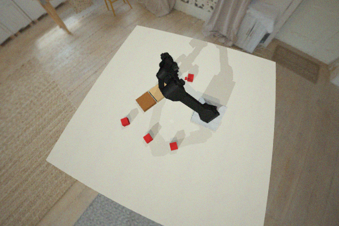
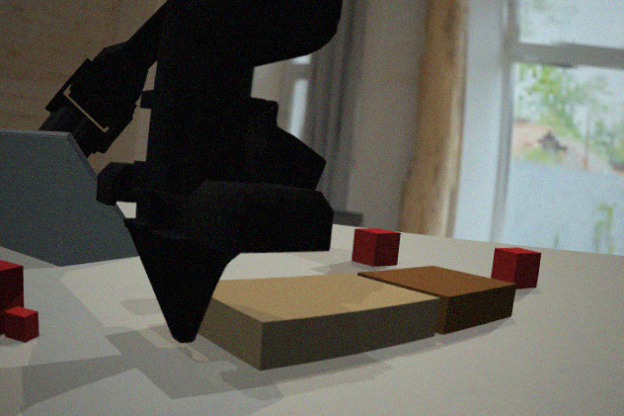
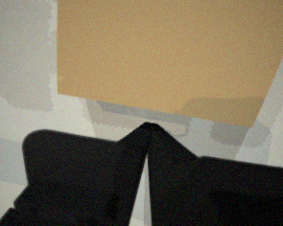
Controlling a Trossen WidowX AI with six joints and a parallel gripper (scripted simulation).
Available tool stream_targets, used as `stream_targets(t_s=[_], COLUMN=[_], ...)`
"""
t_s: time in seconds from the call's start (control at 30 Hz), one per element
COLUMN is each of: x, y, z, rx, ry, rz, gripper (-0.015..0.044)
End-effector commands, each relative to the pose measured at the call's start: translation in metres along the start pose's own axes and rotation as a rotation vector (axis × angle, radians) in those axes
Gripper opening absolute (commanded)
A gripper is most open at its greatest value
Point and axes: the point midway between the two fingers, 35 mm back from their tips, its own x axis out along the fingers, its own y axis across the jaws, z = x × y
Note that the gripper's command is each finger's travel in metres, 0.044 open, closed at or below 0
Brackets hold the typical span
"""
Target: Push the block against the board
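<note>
The square block (image 1: 146, 101) (image 2: 443, 283) is a flat, orange-brown piece with a fine, wood-like grain, crisp corners and straight vertical sides. It lies flat on the cream, matte table top (image 1: 219, 168) (image 2: 564, 351), nearer the upper-left edge than the right edge in the top view.

The board (image 1: 156, 93) (image 2: 322, 295) (image 3: 168, 48) is a pale tan, rectangular slab with a faintly speckled upper face. It lies end-on beside the block, on the side away from the upper-left edge. A thin dark seam separates their facing sides; whether these touch along their whole length cannot be told. Their long edges run nearly in line; exact evenness cannot be judged.

The matte black, tapering gripper (image 2: 185, 339) (image 3: 150, 128) points down just beside the board's far end, opposite the block. Its fingers are together at the tips, with nothing between them. Contact with the board cannot be determined, and the top view hides the tips.

Three glossless red cubes (image 1: 125, 121) (image 1: 148, 138) (image 1: 173, 146) stand apart between the block and the lower edge. A larger red cube (image 1: 190, 77) (image 2: 10, 290) and a smaller red cube (image 1: 186, 78) (image 2: 21, 324) lie beyond the board, towards the upper edge.
</note>
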Motion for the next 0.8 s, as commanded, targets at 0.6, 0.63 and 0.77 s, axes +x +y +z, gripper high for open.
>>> stream_targets(t_s=[0.6,0.63,0.77], x=[-0.002,-0.002,-0.002], y=[-0.002,-0.003,-0.003], z=[0.029,0.028,0.022], rx=[0.001,0.001,0.001], ry=[-0.004,-0.004,-0.003], rz=[-0.007,-0.007,-0.007], gripper=[0.0000,0.0000,0.0000])
